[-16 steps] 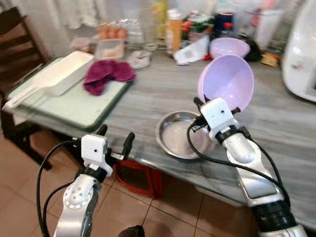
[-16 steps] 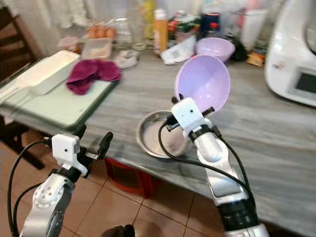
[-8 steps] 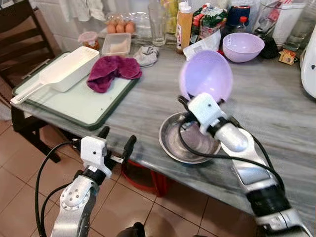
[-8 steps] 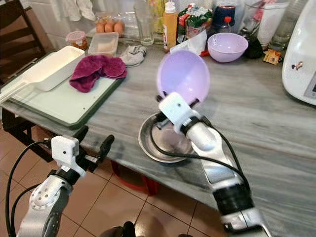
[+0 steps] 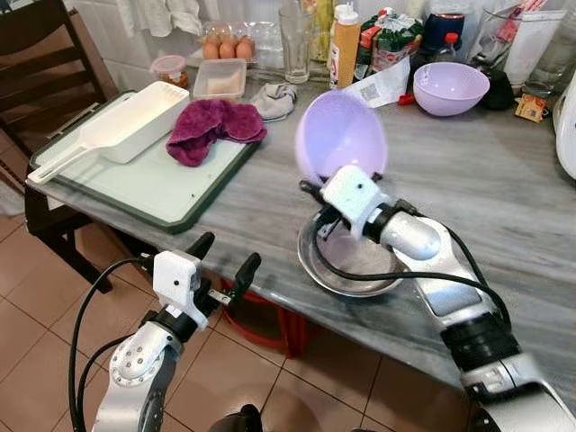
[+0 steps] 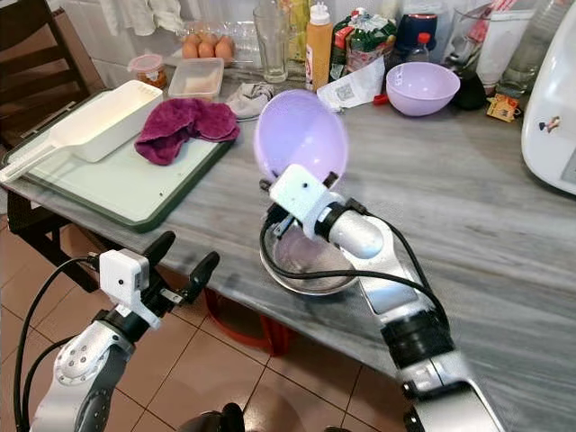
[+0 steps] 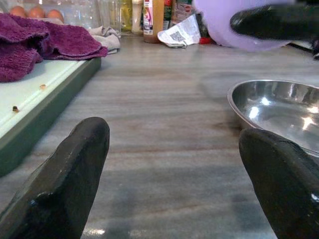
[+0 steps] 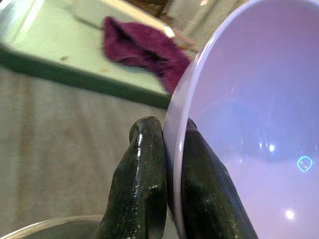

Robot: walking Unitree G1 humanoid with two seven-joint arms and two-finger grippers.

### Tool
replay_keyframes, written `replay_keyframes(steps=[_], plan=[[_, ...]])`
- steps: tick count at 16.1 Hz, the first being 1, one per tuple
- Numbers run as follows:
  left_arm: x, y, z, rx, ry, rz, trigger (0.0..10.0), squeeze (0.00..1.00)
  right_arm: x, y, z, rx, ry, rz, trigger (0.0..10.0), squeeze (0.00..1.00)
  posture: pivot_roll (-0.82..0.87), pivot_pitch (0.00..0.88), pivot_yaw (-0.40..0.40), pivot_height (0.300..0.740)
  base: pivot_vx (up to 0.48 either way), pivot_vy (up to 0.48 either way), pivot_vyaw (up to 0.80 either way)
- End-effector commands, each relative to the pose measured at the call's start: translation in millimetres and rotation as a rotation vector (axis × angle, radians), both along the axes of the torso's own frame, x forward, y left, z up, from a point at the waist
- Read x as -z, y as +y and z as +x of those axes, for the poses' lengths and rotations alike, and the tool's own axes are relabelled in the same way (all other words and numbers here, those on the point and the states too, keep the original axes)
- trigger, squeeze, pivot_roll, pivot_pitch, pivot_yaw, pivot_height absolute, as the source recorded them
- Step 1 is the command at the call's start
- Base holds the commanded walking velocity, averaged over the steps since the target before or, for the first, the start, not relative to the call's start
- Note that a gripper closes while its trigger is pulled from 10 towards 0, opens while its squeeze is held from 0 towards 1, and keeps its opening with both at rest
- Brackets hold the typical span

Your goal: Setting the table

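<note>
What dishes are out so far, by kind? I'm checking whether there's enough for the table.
Lilac plastic bowls: 2, one held on edge in the right gripper as the held bowl, one standing at the back of the counter.
Metal bowls: 1, the steel bowl near the counter's front edge.
Drinking glasses: 1, the clear glass.
Total: 4.

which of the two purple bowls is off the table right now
The nearer purple bowl, pinched by its rim in the right end effector above the steel dish. The other purple bowl sits at the counter's back.
</note>
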State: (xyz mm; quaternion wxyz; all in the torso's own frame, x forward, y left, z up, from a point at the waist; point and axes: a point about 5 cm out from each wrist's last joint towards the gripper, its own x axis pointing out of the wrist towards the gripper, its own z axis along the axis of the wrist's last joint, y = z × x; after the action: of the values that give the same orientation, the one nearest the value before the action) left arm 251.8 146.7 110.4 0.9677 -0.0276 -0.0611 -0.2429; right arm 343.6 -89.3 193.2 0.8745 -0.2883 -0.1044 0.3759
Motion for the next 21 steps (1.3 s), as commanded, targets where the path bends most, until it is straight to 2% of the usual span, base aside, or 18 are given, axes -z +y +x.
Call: replay_keyframes(steps=[1, 5, 7, 11, 20, 21], plan=[[2.8, 2.8, -2.0, 0.002, 0.019, 0.005, 10.0, 0.0, -3.8, 6.2, 0.3, -0.038, 0.004, -0.011, 10.0, 0.0, -0.1, 0.151, 0.042, 0.74, 0.0, 0.0, 0.0], [3.2, 0.4, -2.4, 0.014, 0.026, 0.0, 10.0, 0.0, 0.7, 3.9, 6.8, -0.064, 0.069, -0.066, 10.0, 0.0, -0.1, 0.157, 0.042, 0.74, 0.0, 0.0, 0.0], [2.8, -0.2, -2.7, 0.022, 0.029, -0.004, 10.0, 0.0, -0.9, 3.5, 10.9, -0.09, 0.115, -0.05, 10.0, 0.0, -0.1, 0.158, 0.043, 0.74, 0.0, 0.0, 0.0], [1.8, -2.0, -3.2, 0.027, 0.032, -0.008, 10.0, 0.0, -7.4, 6.3, 16.2, -0.122, 0.119, -0.069, 10.0, 0.0, -0.1, 0.159, 0.045, 0.74, 0.0, 0.0, 0.0], [-1.3, -4.8, -2.8, 0.038, 0.036, -0.032, 10.0, 0.0, 2.4, 8.3, 19.8, -0.174, 0.211, -0.078, 10.0, 0.0, -0.09, 0.159, 0.044, 0.74, 0.0, 0.0, 0.0], [-2.2, -5.9, -2.7, 0.057, 0.032, -0.043, 10.0, 0.0, 4.1, 8.1, 20.5, -0.175, 0.224, -0.076, 10.0, 0.04, -0.09, 0.159, 0.044, 0.74, 0.0, 0.0, 0.0]])
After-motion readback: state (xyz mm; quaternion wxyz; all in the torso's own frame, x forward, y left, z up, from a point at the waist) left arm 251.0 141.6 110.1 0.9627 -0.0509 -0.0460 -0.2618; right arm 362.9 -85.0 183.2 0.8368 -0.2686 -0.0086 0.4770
